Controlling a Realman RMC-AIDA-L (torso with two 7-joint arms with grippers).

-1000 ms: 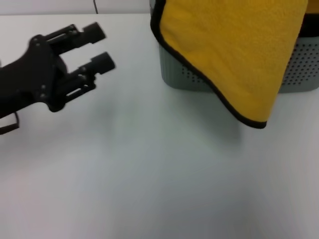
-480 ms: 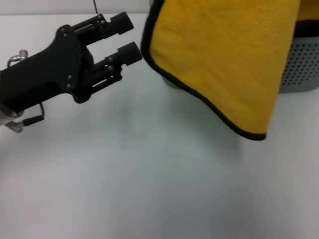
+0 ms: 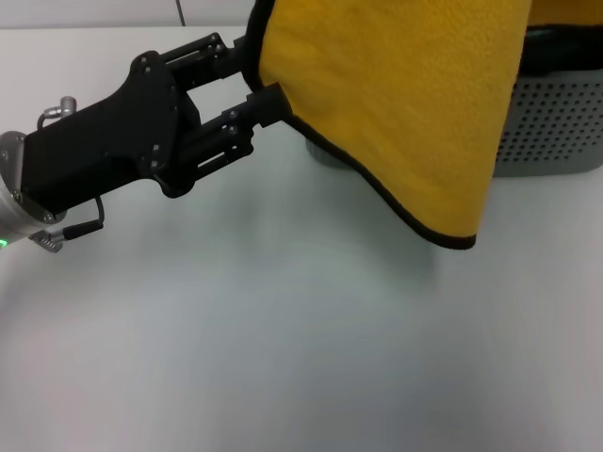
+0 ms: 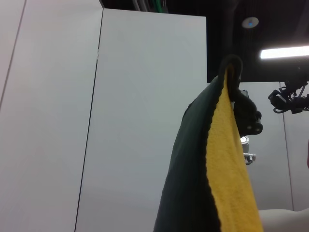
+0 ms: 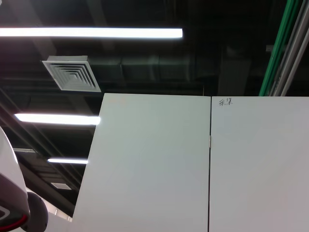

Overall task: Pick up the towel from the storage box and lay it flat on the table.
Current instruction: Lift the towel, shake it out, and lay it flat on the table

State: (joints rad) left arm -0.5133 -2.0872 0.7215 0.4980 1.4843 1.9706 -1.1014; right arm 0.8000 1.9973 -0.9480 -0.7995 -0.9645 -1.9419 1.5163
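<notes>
The white surface lies bare and wide in the foreground. Above it, from the left, the left pincer reaches toward the hanging towel, its two black fingers spread apart, released, one either side of the towel's black-edged side; their tips slip behind the cloth, so whether they touch it is hard to say.

The towel hangs in the air, yellow face forward, its lowest corner pointing down over the surface and clear of it. Its top runs out of the head view, so what holds it there is cut off. From the left wrist view the towel shows edge-on, dark face on one side and yellow on the other, pinched at the top by a dark shape, likely the right pincer, though I cannot tell how it is closed.

Behind the cloth stands the storage box, mostly hidden, only its dotted side showing.

The right wrist view shows ceiling lights and a white panel with a small handwritten mark I cannot read.
</notes>
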